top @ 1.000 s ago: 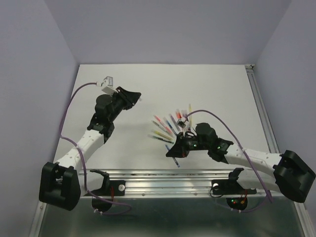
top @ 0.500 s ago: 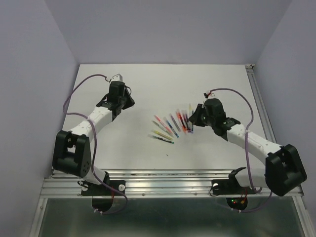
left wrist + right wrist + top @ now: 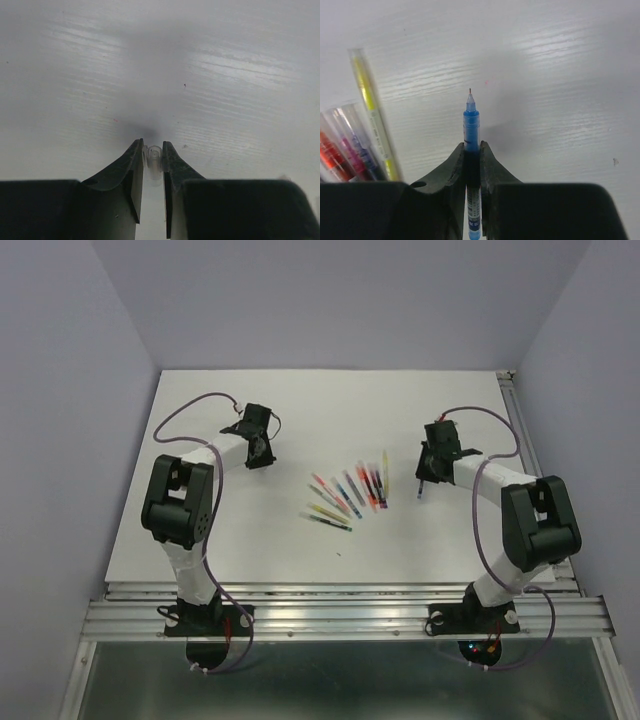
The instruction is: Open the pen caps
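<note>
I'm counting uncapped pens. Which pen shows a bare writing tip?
The blue pen, gripped in the right pincer apart from the rest. Its point sticks out uncovered, while the fanned pens have clear caps on.

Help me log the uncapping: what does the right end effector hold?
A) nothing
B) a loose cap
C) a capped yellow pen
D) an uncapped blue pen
D: in the right wrist view, the right end effector grips a blue pen with its bare tip showing.
</note>
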You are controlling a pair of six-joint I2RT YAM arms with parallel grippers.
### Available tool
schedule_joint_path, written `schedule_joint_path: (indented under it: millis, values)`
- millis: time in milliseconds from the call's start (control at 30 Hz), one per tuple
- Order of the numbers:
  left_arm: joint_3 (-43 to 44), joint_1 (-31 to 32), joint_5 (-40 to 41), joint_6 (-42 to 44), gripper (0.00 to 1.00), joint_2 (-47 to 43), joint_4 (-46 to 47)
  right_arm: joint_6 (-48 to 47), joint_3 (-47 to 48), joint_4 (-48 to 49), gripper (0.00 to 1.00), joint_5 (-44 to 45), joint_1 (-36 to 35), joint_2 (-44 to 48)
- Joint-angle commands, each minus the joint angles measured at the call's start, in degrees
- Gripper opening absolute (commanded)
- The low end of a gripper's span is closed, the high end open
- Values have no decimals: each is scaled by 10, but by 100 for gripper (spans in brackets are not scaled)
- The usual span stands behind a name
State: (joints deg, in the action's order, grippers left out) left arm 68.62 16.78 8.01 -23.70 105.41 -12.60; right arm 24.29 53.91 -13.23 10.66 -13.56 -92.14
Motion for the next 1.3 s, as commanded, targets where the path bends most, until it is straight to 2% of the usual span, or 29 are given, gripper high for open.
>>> schedule_joint_path:
  millis: [0, 67, 233, 400, 500, 600, 700, 767, 867, 900, 1167, 1267]
  values:
    - [36, -1, 10, 23, 5, -1, -17, -20, 42, 8, 1, 12, 13, -34]
    - [44, -1, 13, 26, 11, 4, -26, -21, 59, 3, 1, 16, 19, -66]
    - [55, -1, 11, 21, 19, 19, -37, -19, 76, 1, 4, 41, 22, -105]
    - [70, -1, 15, 20, 20, 39, -48, -21, 75, 6, 11, 60, 22, -121]
    - [78, -2, 13, 20, 30, 53, -53, -20, 74, 8, 16, 60, 23, -122]
    - [82, -1, 10, 20, 45, 59, -55, -19, 71, 9, 19, 58, 22, -119]
    - [82, -1, 10, 20, 48, 58, -56, -17, 70, 8, 25, 60, 22, -119]
    - [81, -1, 8, 19, 55, 56, -55, -20, 73, 7, 27, 65, 23, -120]
    - [76, 0, 0, 20, 68, 47, -52, -21, 74, 3, 35, 68, 22, -118]
    - [75, 0, -2, 21, 73, 40, -50, -21, 76, 2, 41, 67, 22, -117]
    - [70, 1, -30, 24, 87, -11, -31, -30, 93, 3, 63, 31, 22, -87]
    - [64, 1, -42, 30, 97, -38, -19, -49, 109, 1, 77, 26, 22, -70]
